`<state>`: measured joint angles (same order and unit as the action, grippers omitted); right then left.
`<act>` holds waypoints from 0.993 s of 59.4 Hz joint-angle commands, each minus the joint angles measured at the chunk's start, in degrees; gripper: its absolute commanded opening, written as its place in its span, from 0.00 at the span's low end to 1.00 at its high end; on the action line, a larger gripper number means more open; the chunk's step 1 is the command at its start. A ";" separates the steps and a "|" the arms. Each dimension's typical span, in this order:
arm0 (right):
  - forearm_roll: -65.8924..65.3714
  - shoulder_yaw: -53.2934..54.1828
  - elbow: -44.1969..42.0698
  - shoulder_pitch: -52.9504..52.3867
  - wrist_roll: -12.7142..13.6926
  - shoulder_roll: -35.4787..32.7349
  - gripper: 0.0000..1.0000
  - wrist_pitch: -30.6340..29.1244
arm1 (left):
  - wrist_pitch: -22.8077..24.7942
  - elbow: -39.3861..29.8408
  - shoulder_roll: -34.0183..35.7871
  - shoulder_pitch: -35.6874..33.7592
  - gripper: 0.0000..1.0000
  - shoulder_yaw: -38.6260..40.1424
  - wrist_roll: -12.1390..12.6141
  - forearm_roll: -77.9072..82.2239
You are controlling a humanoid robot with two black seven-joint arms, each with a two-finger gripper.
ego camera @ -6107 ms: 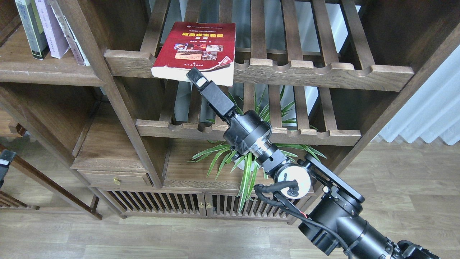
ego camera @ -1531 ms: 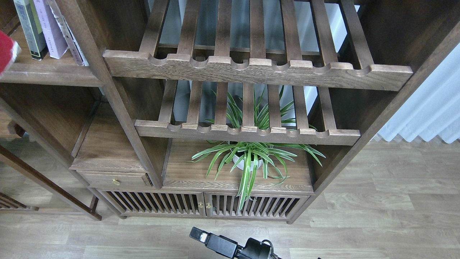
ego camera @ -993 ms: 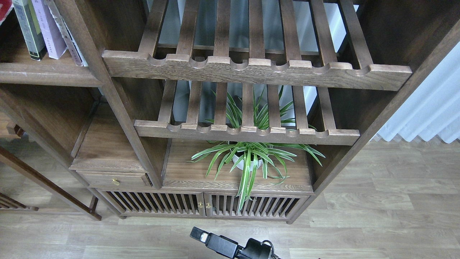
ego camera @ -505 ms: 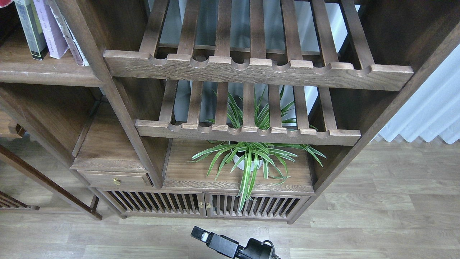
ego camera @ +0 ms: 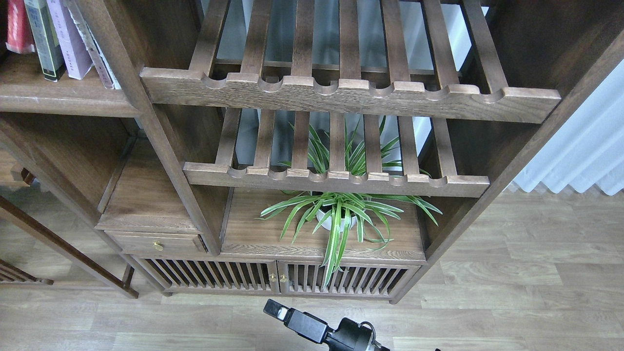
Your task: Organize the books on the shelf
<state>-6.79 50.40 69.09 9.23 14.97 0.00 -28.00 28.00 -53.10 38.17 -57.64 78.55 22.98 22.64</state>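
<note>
The books stand upright at the top left on the shelf (ego camera: 63, 97), a solid dark brown board. The dark red book (ego camera: 18, 27) is at the far left edge of the view, partly cut off. Next to it is the yellow-green, grey and black book (ego camera: 44, 41), then the pale lavender book (ego camera: 70, 44). My right gripper (ego camera: 276, 310) is low at the bottom edge, over the floor, far from the books and holding nothing. Its fingers cannot be told apart. My left gripper is out of view.
Another worn pale book (ego camera: 100, 61) leans against the post. Two slatted racks with scalloped rails (ego camera: 341, 95) (ego camera: 336, 178) fill the middle. A potted spider plant (ego camera: 336, 217) stands on the board below. Slatted cabinet doors (ego camera: 273, 278) and a small drawer (ego camera: 156, 241) sit lower.
The dark red book has come into view at the top left and now stands upright beside the yellow-green book. My right gripper has moved far down from the rack to the bottom edge.
</note>
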 commanded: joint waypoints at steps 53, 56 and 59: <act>4.06 7.52 2.98 -3.16 -5.74 0.00 0.99 0.00 | 0.00 -28.46 -20.67 60.36 0.57 15.15 0.13 -19.30; 4.50 7.52 2.89 -3.51 -5.74 0.00 0.99 0.00 | 0.00 -27.93 -21.82 60.98 0.60 14.36 0.13 -19.30; 4.94 7.61 2.80 -3.69 -5.74 0.00 0.99 0.00 | 0.00 -27.06 -23.75 61.68 0.65 12.96 0.04 -19.30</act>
<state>-2.95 57.92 72.03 6.15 9.40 0.00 -28.00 28.00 -81.57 17.79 2.61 93.79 23.15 3.30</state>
